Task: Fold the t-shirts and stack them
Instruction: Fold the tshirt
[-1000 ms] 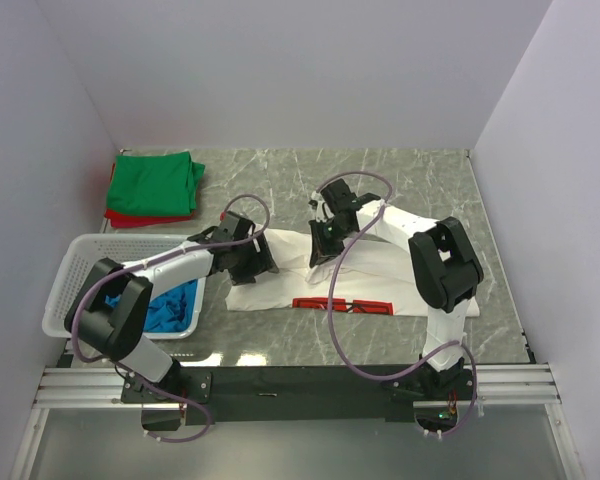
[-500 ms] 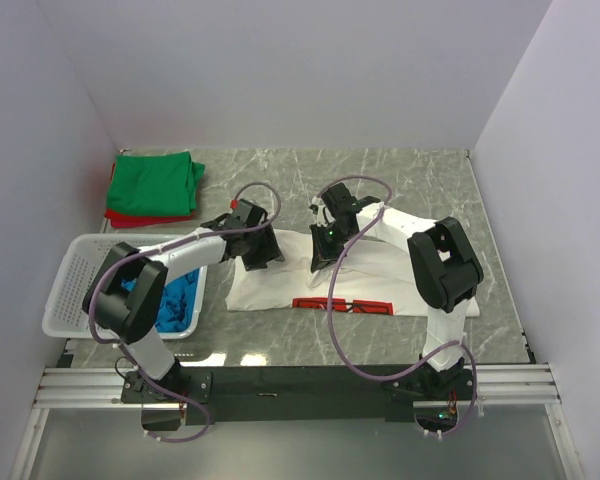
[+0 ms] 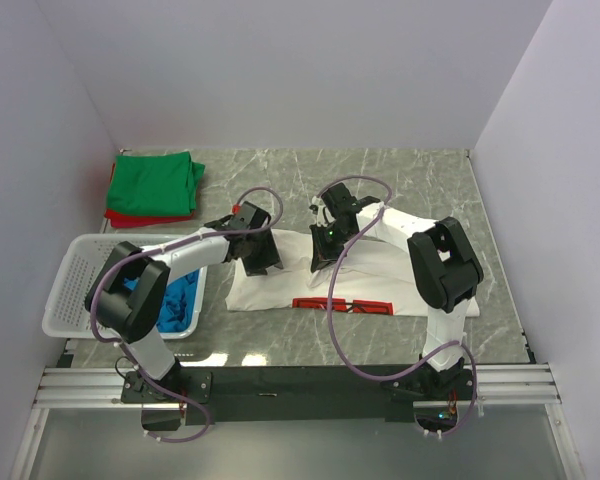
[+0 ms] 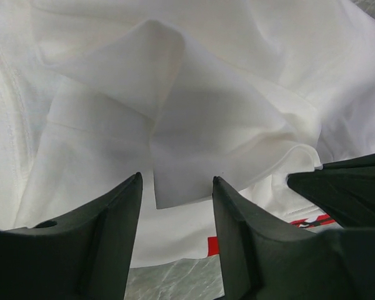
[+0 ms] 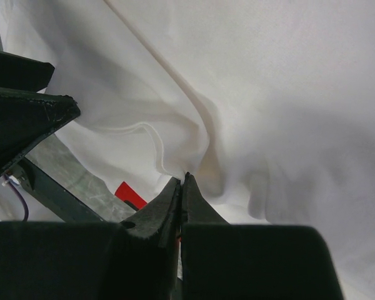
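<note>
The large white t-shirt (image 3: 380, 275) with red print (image 3: 342, 304) lies spread at the middle of the table. My left gripper (image 3: 263, 262) is open over its left edge, with a fold of white cloth (image 4: 194, 144) just beyond the fingertips and nothing between them. My right gripper (image 3: 322, 262) is shut on a fold of the white shirt (image 5: 194, 150) near its middle. A folded green shirt (image 3: 158, 183) lies on a red one (image 3: 130, 219) at the back left. A bright blue shirt (image 3: 175, 300) lies in the basket.
A white lattice basket (image 3: 80, 275) stands at the left, beside my left arm. Grey walls close the table on three sides. Bare marble table (image 3: 420, 185) shows behind the white shirt.
My left arm has shifted its gripper slightly over the white shirt's left edge. My right gripper has stayed shut on the cloth.
</note>
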Robot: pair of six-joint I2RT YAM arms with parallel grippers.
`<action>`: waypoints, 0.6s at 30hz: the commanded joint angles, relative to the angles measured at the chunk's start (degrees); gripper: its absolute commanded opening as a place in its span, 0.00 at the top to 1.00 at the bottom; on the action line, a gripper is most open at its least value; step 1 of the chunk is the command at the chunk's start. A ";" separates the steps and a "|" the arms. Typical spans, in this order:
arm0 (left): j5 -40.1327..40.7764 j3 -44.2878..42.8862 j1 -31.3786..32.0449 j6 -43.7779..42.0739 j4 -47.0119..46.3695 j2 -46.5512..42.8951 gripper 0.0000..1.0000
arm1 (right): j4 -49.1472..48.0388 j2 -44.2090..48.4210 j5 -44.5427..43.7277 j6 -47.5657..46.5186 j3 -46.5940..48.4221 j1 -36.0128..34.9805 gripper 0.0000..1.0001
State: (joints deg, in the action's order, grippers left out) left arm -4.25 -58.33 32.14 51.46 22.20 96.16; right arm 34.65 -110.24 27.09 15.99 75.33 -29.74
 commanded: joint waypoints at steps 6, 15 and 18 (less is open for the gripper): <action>-1.20 -3.02 1.26 1.10 -0.05 1.48 0.56 | -0.46 1.69 -0.02 -0.52 -0.27 0.20 1.00; 0.03 -3.11 1.26 0.92 2.41 0.52 0.99 | 0.94 3.18 -0.55 -2.36 -0.97 -0.85 1.00; -0.14 -1.54 1.26 1.27 3.64 -2.02 0.99 | 1.99 4.41 -0.99 -3.42 -2.03 -1.90 1.00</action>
State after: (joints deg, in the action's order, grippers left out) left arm -4.62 -59.81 33.15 52.27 24.12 97.86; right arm 35.14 -109.51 26.63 14.57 74.24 -30.24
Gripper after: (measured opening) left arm 0.016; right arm 0.011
